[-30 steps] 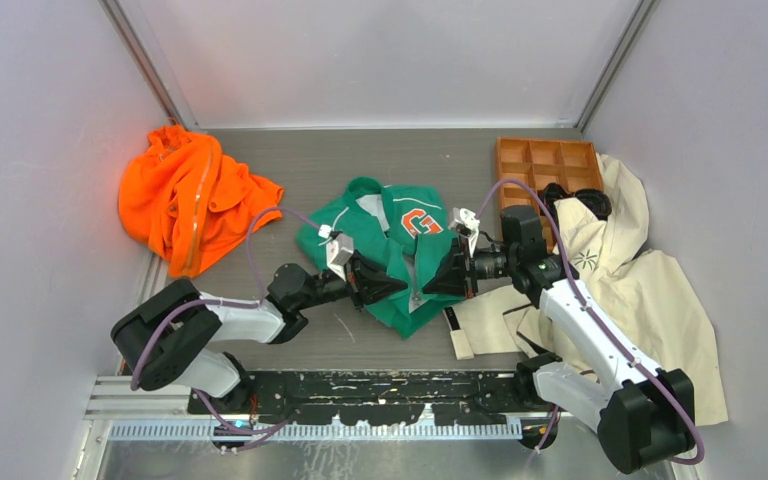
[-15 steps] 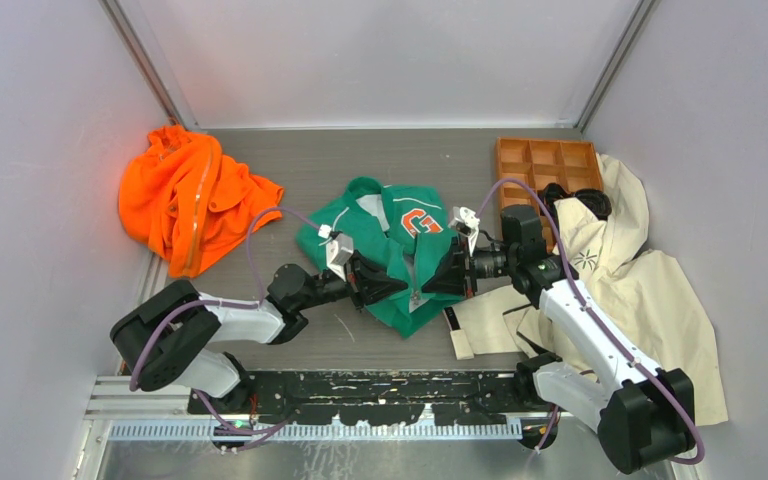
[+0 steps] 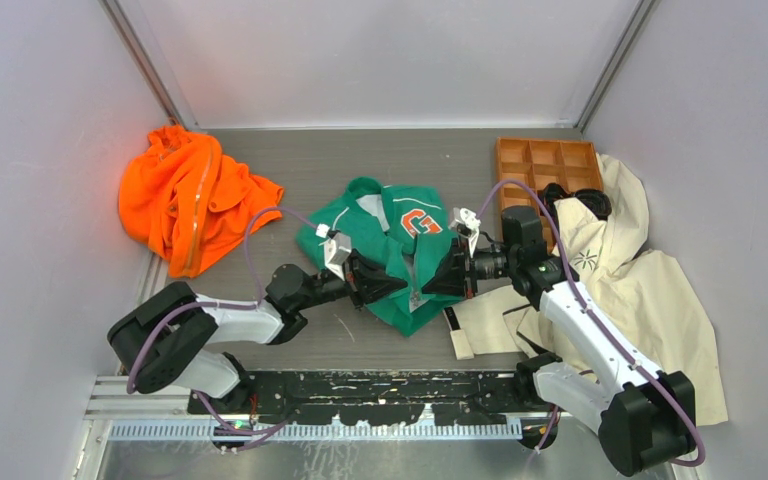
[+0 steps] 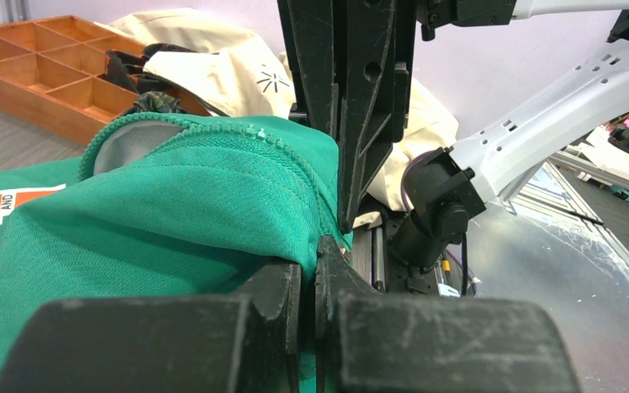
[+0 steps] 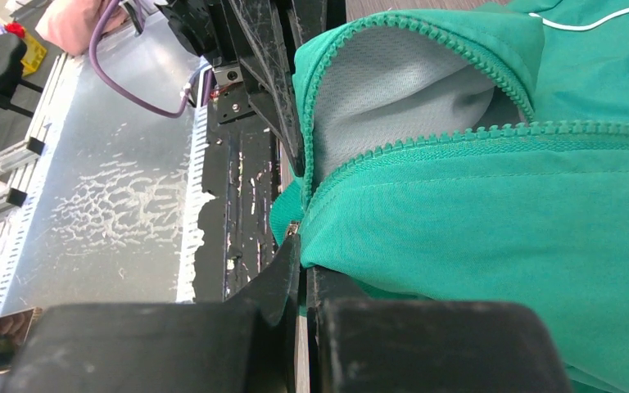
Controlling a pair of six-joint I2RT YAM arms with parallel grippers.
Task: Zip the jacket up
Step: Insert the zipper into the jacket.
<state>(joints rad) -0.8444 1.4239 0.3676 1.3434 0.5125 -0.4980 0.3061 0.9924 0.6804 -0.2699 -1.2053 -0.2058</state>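
Jacket (image 3: pixel 400 315) hem edges clamped tight, 1 in left gripper (image 3: pixel 398 285), 1 in right gripper (image 3: pixel 429 283). Alignment step, looks like. Next: bring the 2 zipper halves (image 5: pixel 475 135) together, ends flush.

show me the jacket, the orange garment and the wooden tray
jacket (image 3: pixel 398 248): top view, green front panel just below the G patch
orange garment (image 3: pixel 192 200): top view, middle of the crumpled heap
tray (image 3: pixel 545 141): top view, its far rim
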